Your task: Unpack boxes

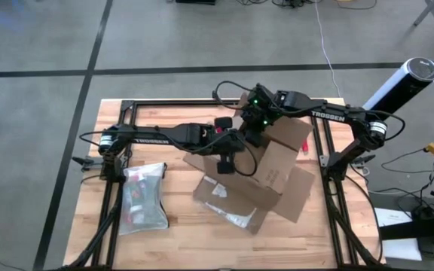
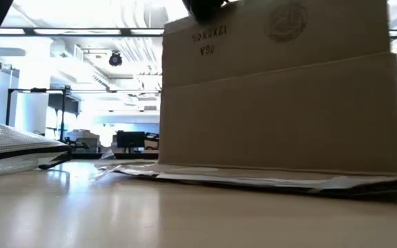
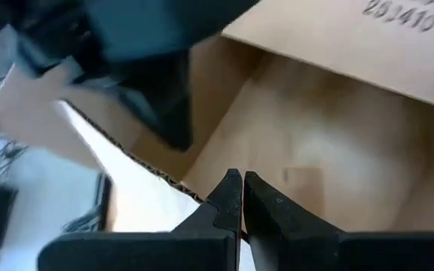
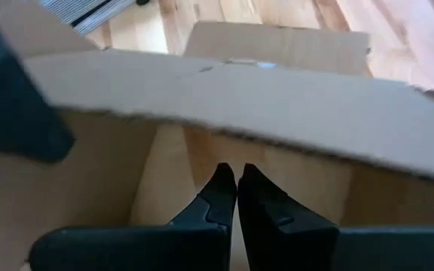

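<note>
The cardboard box (image 1: 266, 177) lies near the centre of the table (image 1: 172, 248), flaps spread so the interior is reachable from above. Both arms converge over its open top. The left gripper (image 3: 237, 197) hangs just inside the opening, fingers pressed together on nothing visible, apparently bracing the box. The right gripper (image 4: 230, 190) points down into the cavity, fingers likewise together; no content shows between them. A mesh pouch (image 1: 143, 197) lies well apart at the left, clear of the working zone
</note>
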